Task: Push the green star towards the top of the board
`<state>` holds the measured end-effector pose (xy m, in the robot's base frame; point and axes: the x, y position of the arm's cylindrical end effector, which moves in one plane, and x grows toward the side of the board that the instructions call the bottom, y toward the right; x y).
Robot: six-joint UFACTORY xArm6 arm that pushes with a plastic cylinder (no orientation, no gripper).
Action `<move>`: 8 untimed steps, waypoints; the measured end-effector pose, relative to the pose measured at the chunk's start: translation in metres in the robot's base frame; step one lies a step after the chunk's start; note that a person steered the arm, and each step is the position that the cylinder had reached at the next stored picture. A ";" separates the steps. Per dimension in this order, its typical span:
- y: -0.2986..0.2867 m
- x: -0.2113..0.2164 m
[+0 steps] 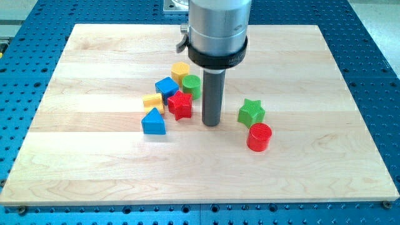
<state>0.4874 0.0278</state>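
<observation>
The green star point(251, 112) lies right of the board's middle. A red cylinder point(259, 137) sits just below it, nearly touching. My tip point(211, 123) rests on the board to the star's left, with a small gap between them, and right of the red star point(180, 104).
A cluster lies left of my tip: a yellow hexagon point(180, 71), a green cylinder point(192, 85), a blue cube point(166, 87), a small yellow block point(153, 102) and a blue triangle point(154, 122). The wooden board point(94, 162) lies on a blue perforated table.
</observation>
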 end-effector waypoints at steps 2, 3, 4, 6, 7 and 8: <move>0.091 -0.064; 0.070 -0.043; 0.107 -0.045; 0.131 -0.082; 0.129 -0.070; 0.132 -0.019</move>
<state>0.4688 0.1599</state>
